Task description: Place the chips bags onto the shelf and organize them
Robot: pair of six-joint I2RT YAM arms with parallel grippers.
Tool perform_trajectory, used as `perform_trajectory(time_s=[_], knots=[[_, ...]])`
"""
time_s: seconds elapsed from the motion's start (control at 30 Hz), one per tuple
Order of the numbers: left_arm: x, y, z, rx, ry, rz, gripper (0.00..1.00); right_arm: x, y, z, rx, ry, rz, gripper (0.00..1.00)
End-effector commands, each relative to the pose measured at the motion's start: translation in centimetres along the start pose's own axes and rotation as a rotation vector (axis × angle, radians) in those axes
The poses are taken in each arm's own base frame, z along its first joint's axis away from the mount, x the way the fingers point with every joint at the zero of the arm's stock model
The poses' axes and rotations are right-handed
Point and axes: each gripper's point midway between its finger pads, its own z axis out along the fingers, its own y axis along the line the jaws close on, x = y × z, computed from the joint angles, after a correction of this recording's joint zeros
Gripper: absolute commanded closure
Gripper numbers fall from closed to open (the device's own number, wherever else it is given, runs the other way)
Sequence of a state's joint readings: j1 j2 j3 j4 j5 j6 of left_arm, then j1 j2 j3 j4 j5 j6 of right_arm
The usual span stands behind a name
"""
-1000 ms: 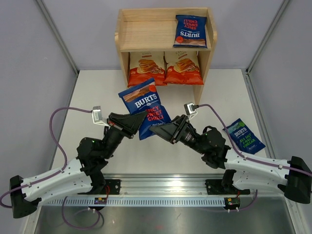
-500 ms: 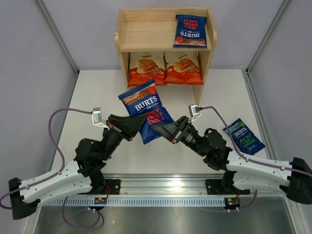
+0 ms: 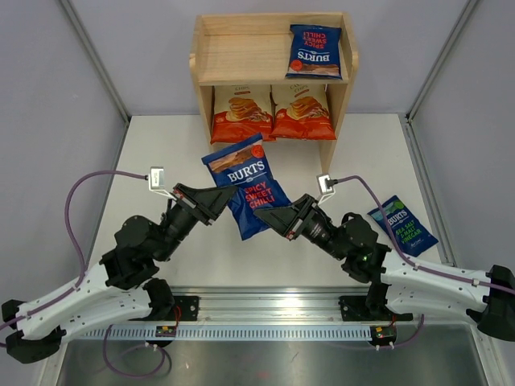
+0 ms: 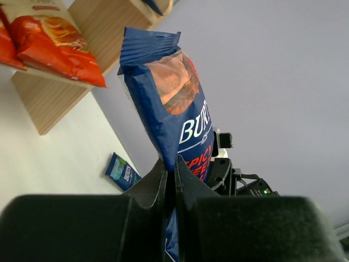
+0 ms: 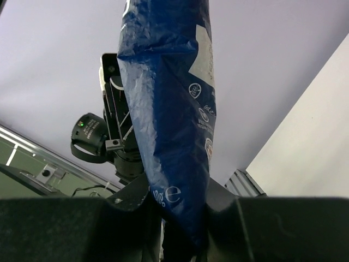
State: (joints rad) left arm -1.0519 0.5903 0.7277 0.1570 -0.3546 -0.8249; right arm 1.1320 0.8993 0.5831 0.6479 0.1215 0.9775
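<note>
Midway, three chips bags (image 3: 315, 50) are shelved, a fourth bag (image 3: 245, 178) is pinched by left claw (image 3: 228, 194) and right claw (image 3: 260, 215), and a fifth bag (image 3: 400, 223) is left lower right.

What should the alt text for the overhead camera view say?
The left gripper and right gripper together hold a blue BURTS bag over the white table. Behind, a wooden shelf holds three bags; another blue bag lies at right.

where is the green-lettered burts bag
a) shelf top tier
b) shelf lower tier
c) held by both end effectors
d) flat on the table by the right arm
d: the green-lettered Burts bag lies flat on the table beside the right arm, off the shelf.
</note>
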Motion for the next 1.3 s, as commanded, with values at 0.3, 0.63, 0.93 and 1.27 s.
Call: perform_trajectory(time_s=[0.3,0.63,0.93,1.27], knots=[[-5.9,3.3,-3.1,-0.241,-0.194,-0.042,0.37,-2.2,0.5,0.4,0.141,-0.030,-0.019,0.88],[-5.9,7.2,-5.7,-0.447,-0.130,0.134,0.01,-11.1,4.7,4.6,0.266,-0.257,-0.021,0.91],[-4.5,8.2,-8.1,-0.524,0.113,0.366,0.01,-19.9,3.6,12.7,0.366,-0.390,0.026,0.90],[-4.9,8.9,-11.8,-0.495,0.201,0.490,0.01,-25.2,-3.7,20.4,0.481,-0.398,0.130,0.91]])
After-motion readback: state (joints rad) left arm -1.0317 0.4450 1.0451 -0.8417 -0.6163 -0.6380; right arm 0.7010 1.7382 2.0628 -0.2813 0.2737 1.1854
